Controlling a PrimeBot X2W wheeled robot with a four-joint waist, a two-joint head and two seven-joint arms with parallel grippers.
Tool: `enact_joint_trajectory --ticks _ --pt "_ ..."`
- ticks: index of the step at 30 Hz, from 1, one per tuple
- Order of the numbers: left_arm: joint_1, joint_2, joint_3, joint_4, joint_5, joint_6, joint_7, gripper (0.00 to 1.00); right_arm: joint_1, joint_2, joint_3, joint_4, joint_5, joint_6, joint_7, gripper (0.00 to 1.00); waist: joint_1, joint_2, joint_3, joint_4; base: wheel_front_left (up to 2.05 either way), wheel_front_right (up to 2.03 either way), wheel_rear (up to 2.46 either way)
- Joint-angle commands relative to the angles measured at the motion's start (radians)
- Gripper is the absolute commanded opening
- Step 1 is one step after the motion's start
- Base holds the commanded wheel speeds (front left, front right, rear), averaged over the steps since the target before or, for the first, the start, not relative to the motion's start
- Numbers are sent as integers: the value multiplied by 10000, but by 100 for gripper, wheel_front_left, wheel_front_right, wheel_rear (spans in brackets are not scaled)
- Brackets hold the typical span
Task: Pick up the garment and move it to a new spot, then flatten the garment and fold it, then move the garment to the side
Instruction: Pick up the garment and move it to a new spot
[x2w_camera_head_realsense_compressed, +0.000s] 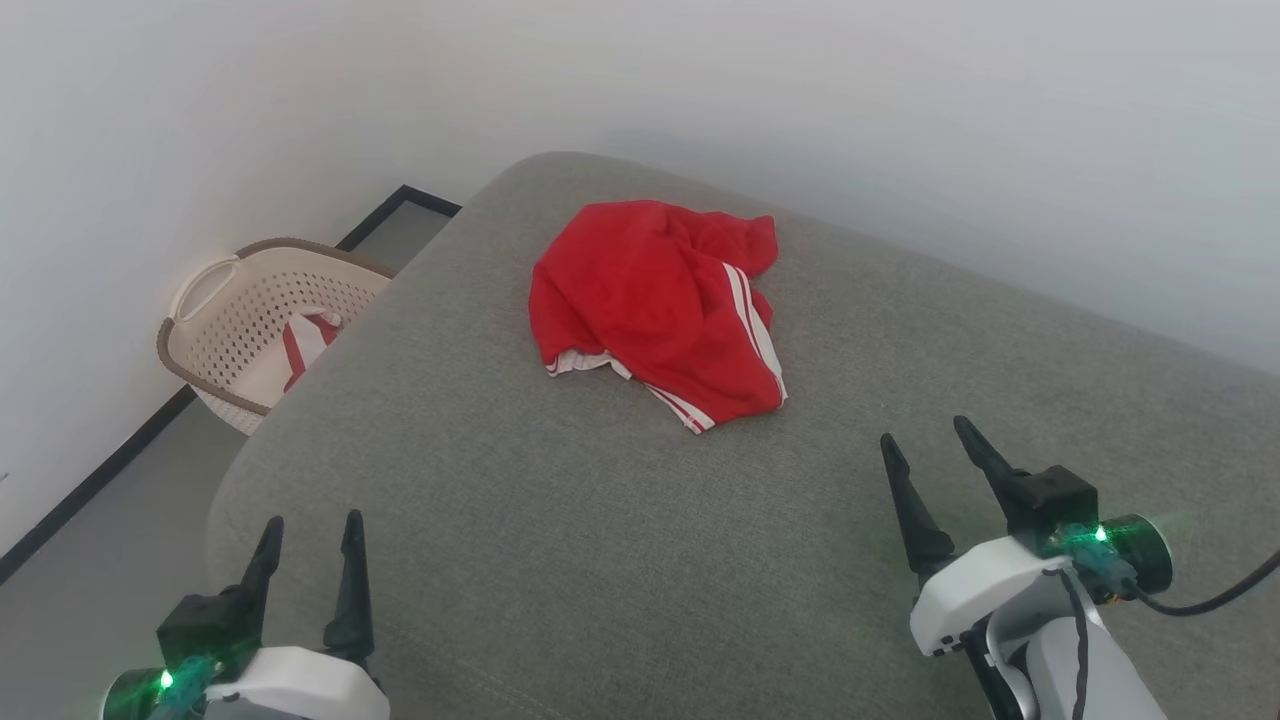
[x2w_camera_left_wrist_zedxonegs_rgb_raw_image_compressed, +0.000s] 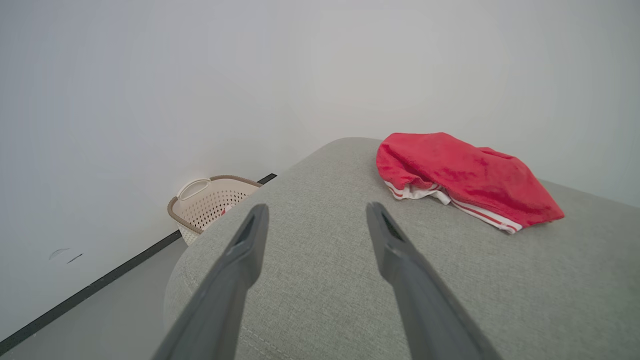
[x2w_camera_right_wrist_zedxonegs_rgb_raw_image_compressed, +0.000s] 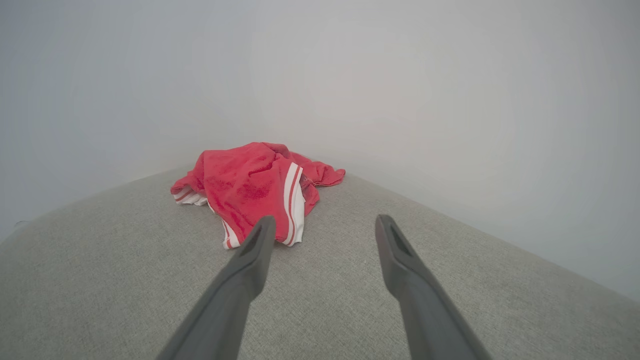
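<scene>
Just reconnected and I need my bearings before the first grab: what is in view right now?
cushion: one, grey fabric, broad surface in front of the robot
garment: one, bright red with white stripes, crumpled on the far middle of the cushion
wall: one, white, behind the cushion
floor: one, grey, left of the cushion
basket: one, cream with a brown rim, on the floor at the left
cloth: one, red and white, inside the basket
skirting strip: one, black, along the foot of the wall
cable: one, black, lower right edge of the head view
left tool: one, dark fingers, open, lower left, apart from the garment
right tool: one, dark fingers, open, lower right, short of the garment
</scene>
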Motion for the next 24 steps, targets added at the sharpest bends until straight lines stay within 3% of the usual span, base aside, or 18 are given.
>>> enact_joint_trajectory --ticks 1,4,9,16,19,24 --pt "-33 -9 -26 26 -34 -15 -54 100 -63 18 13 12 84 3 -33 100 0 0 20 -30 0 0 0" --pt "-275 -23 -199 135 25 -41 -54 100 23 22 -71 -18 119 3 -33 100 0 0 57 -119 0 0 0" --pt "-1556 268 -836 593 -71 -81 -54 100 -208 -56 9 -95 -28 3 -33 100 0 0 679 -1030 0 0 0" --pt "-4931 1510 -2855 2865 -1257 -86 -31 100 -660 -311 -91 -191 -92 3 -33 100 0 0 1919 -2581 0 0 0" --pt "-6279 2123 -3532 4029 -2060 -87 393 100 -892 -355 -114 -274 -104 3 -33 100 0 0 2426 -3228 0 0 0" --pt "-7824 3036 -4825 5569 -3867 -88 2236 100 -1247 -264 -169 -466 -64 3 -32 100 0 0 3125 -4213 0 0 0"
